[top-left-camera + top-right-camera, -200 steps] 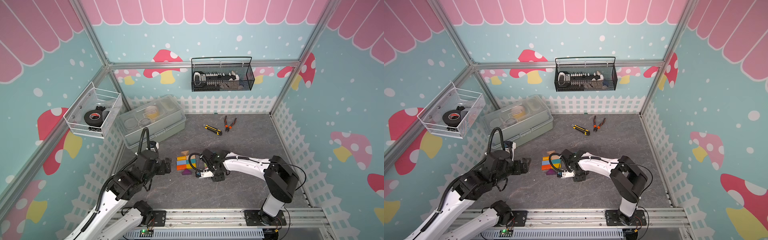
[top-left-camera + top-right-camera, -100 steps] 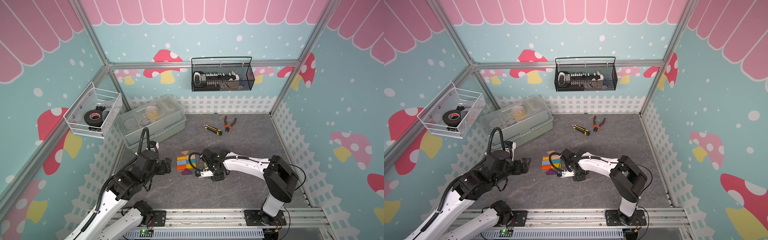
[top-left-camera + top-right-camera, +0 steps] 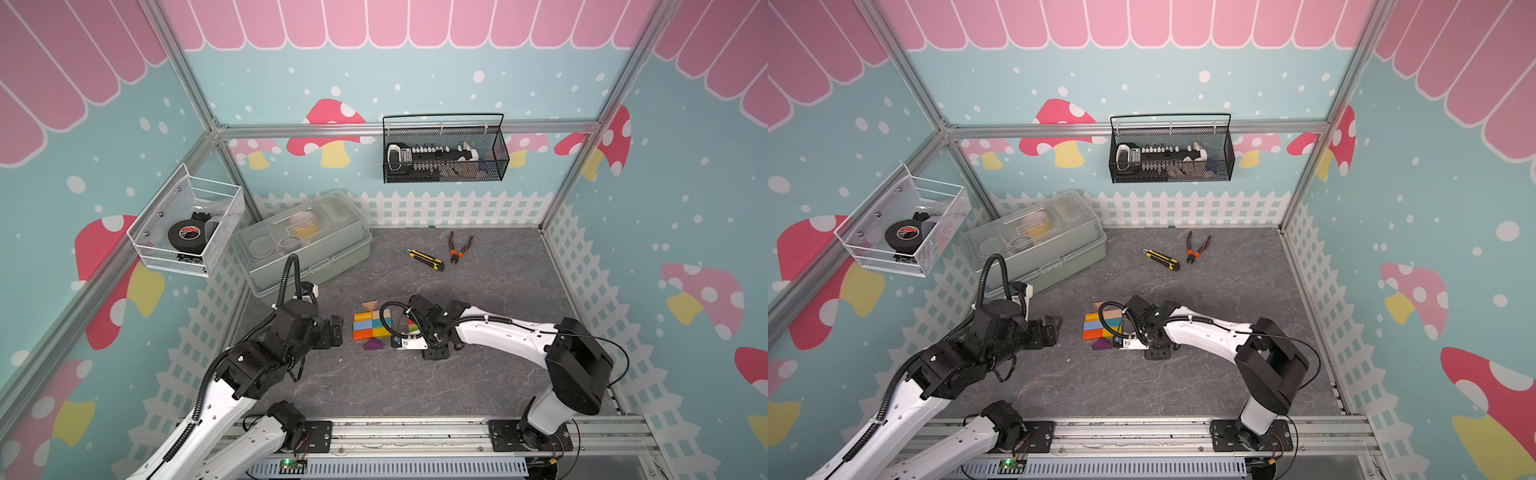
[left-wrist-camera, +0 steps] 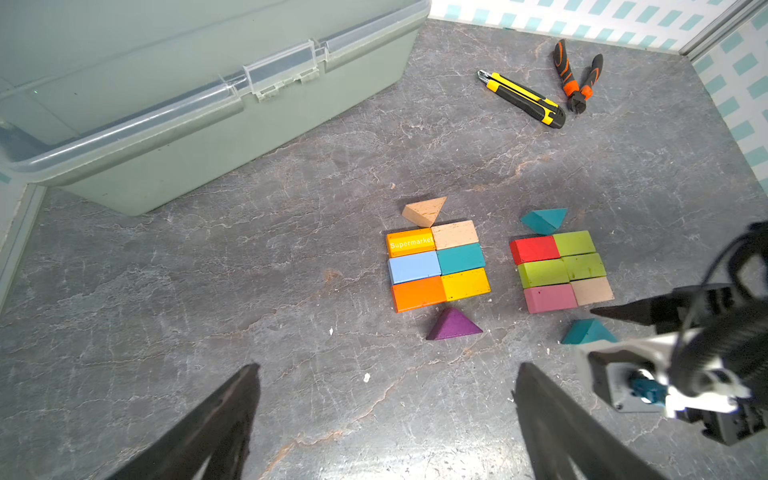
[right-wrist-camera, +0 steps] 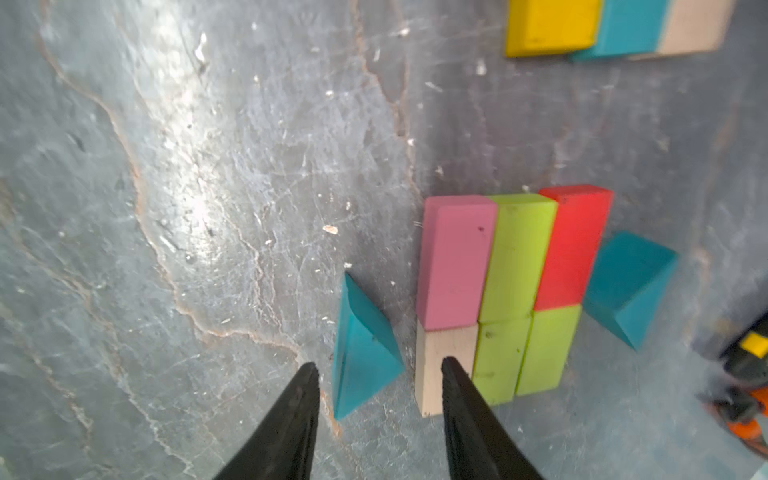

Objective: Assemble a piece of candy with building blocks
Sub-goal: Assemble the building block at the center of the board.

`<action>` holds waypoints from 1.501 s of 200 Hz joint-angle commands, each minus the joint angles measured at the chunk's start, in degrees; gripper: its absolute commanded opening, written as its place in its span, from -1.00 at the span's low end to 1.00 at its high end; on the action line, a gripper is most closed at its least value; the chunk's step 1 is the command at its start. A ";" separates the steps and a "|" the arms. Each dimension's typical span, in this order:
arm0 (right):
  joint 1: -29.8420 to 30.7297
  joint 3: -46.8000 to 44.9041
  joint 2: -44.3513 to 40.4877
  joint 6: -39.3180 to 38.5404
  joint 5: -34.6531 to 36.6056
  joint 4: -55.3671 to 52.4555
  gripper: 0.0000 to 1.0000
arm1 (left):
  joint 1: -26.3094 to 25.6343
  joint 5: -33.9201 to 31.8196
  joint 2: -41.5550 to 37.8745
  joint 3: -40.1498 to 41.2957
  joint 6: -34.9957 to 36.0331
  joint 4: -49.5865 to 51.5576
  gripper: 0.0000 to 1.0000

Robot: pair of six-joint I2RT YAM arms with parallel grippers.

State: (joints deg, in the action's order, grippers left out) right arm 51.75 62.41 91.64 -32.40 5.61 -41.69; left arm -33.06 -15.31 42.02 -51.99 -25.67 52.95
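The right hand (image 5: 378,378), jaws partly apart and holding nothing, straddles a teal wooden triangular wedge (image 5: 361,349) lying just beside the pink, green, red and tan wooden block rectangle (image 4: 561,270) near the middle of the grey stone-patterned desk (image 4: 249,291). One finger (image 5: 461,399) overlaps the tan block; lifting away could nudge wedge or rectangle askew. The left hand (image 4: 386,415) hangs wide open and empty near the second, multicoloured rectangle (image 4: 438,266). A yellow-black utility knife (image 4: 523,99) and orange-handled pliers (image 4: 575,83) lie close together, toward the far edge.

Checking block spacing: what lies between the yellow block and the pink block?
Bare grey tabletop only: in the left wrist view the yellow block and the pink block sit in separate groups with an empty strip between them.
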 commanded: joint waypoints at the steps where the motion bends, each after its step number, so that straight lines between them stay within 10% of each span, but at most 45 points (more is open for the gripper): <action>1: -0.17 -3.11 -8.82 9.09 -0.12 4.62 0.01 | 0.38 -0.87 -0.40 0.75 0.62 0.41 0.89; 72: -0.15 -22.95 -31.66 52.68 2.70 12.54 0.08 | 0.45 -0.08 -0.67 0.75 0.70 0.31 0.89; 300: -0.25 -25.97 -11.42 56.93 2.21 27.79 -0.48 | 1.23 0.91 0.26 0.75 0.89 0.09 0.89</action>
State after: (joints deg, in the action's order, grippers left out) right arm 51.72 34.61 79.48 23.46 6.94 -15.16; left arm -32.32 -14.76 42.19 -51.99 -25.65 52.93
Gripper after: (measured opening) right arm 0.273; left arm 0.944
